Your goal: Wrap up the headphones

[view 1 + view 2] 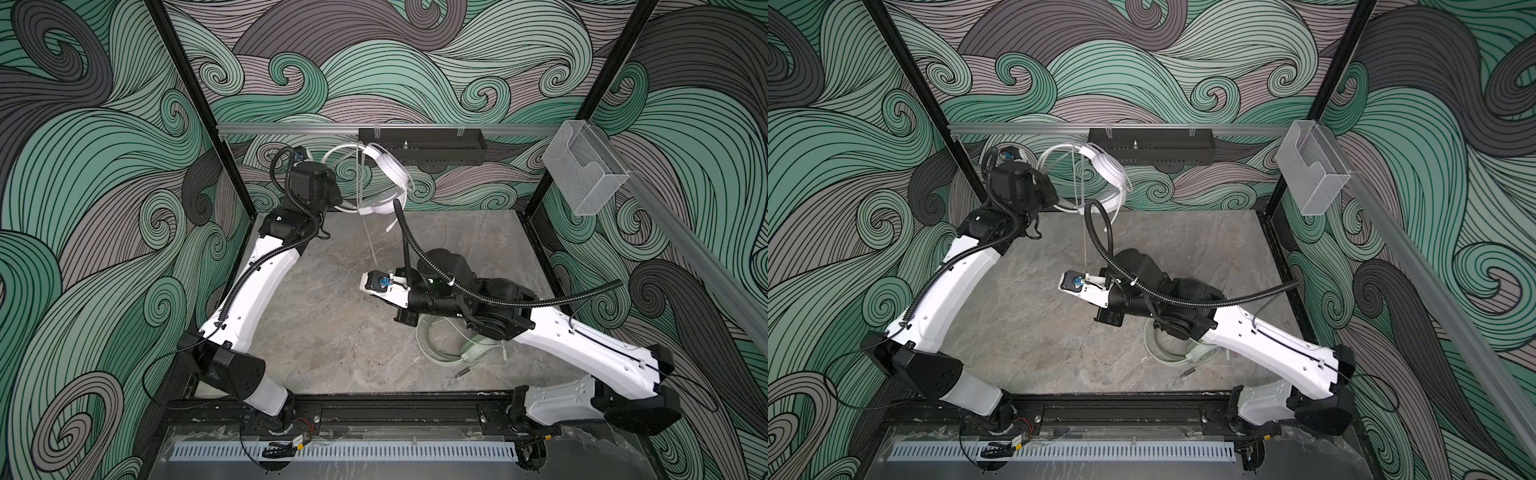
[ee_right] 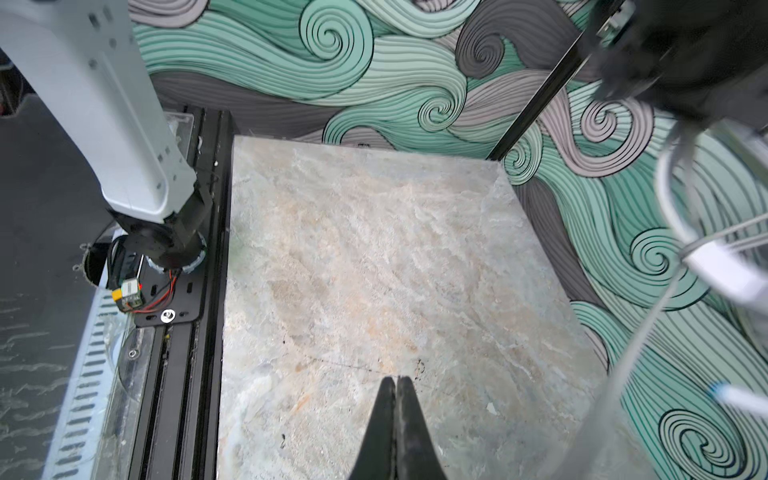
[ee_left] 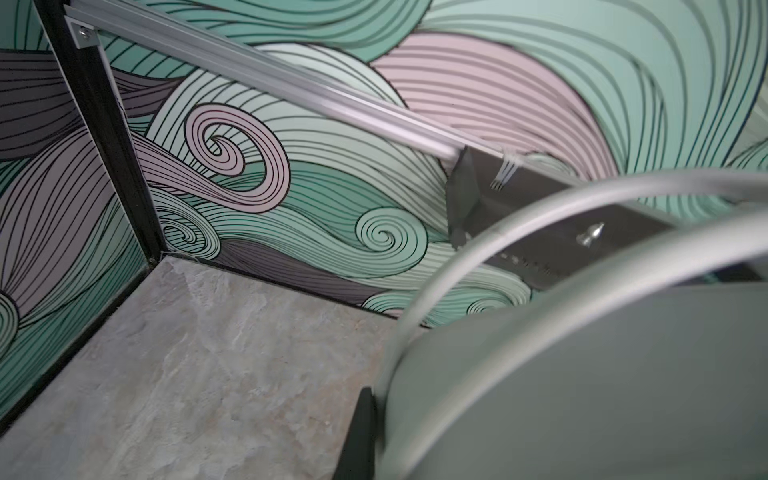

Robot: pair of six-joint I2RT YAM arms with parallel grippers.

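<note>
The white headphones (image 1: 388,174) hang in the air near the rear wall in both top views, with my left gripper (image 1: 345,205) shut on the headband. In the left wrist view the headband fills the lower right of the frame beside one black finger (image 3: 365,415). Loops of the white cable (image 1: 332,154) curl behind the headband, and one strand (image 1: 371,245) runs down to my right wrist. My right gripper (image 2: 397,380) hovers over the table's middle, shut with nothing between its fingers. The strand (image 2: 631,357) passes beside it. The mint headphones (image 1: 478,353) lie on the table, partly hidden under my right arm.
A black box (image 1: 422,145) hangs on the rear rail just behind the raised headphones. A clear plastic holder (image 1: 586,174) is fixed to the right rail. The mint cable coil (image 1: 432,345) and its plug (image 1: 462,372) lie near the table's front right.
</note>
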